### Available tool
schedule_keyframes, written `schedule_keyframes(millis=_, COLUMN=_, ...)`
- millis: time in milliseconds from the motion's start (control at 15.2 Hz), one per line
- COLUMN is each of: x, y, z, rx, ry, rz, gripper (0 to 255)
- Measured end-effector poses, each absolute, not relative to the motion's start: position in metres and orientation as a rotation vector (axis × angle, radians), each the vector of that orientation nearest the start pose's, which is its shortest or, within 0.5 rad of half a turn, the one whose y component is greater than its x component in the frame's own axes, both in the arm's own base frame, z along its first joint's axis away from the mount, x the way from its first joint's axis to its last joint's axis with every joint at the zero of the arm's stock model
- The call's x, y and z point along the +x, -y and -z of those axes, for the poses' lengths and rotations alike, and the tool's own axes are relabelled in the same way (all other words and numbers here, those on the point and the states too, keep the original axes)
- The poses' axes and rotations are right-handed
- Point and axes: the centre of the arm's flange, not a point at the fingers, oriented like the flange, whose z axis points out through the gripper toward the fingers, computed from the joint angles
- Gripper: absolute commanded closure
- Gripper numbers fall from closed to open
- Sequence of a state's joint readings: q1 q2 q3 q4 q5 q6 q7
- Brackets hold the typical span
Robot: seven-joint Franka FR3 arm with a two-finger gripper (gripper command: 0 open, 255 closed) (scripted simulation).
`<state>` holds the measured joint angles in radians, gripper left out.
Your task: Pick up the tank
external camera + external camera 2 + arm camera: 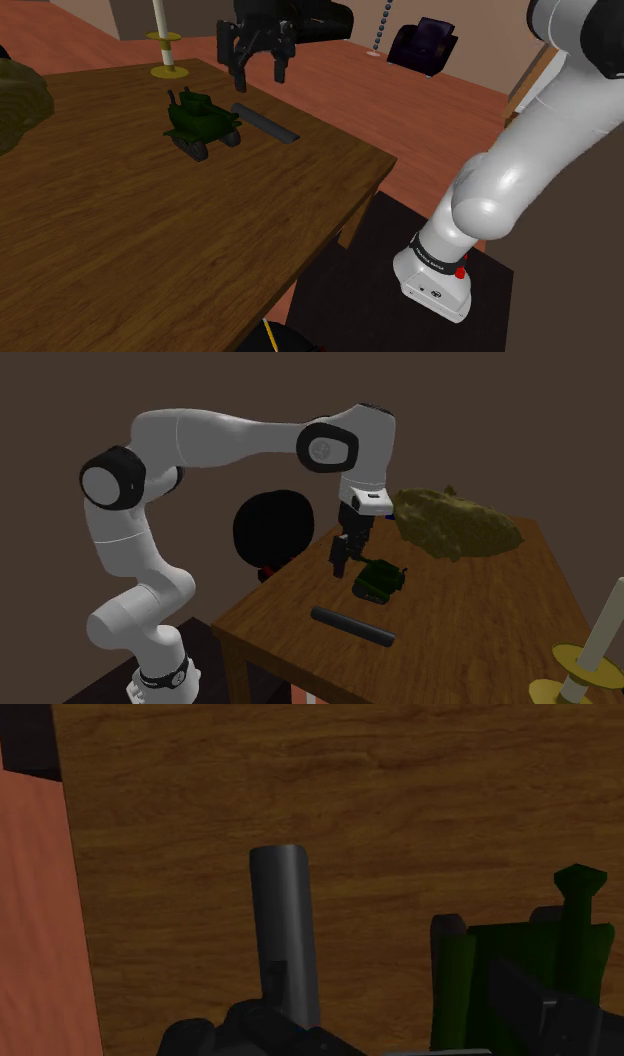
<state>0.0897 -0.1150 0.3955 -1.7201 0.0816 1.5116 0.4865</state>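
The tank (202, 122) is a small dark green model standing on the wooden table (120, 230). My black gripper (260, 80) hovers open above the table, behind the tank and off to the shoulder view's right. Nothing is between its fingers. In the second exterior view the gripper (345, 564) hangs just left of the tank (380, 579). The wrist view has the tank (520, 974) under the right finger (545, 1009), with the gripper (395, 1014) centred over bare wood beside it.
A dark grey bar (265, 122) lies on the table right of the tank, near the edge, and below the gripper's left finger (283, 934). An olive lump (455, 522) sits at the far end. A yellow candlestick (163, 45) stands at the back.
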Motion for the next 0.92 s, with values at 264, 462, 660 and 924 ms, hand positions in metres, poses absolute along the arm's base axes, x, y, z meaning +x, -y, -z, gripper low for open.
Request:
schedule_keyframes(millis=264, x=0.472, y=-0.302, z=-0.611, rx=-3.139, ry=-0.005, rz=-0.179, gripper=0)
schedule_keyframes(millis=462, x=0.490, y=-0.337, z=-0.615, rx=-3.130, ry=-0.003, rz=-0.186, gripper=0)
schedule_keyframes(millis=660, x=0.495, y=-0.350, z=-0.611, rx=-3.126, ry=-0.006, rz=-0.190, gripper=0)
schedule_keyframes(millis=924, x=0.495, y=-0.352, z=-0.592, rx=-3.126, ry=-0.007, rz=-0.190, gripper=0)
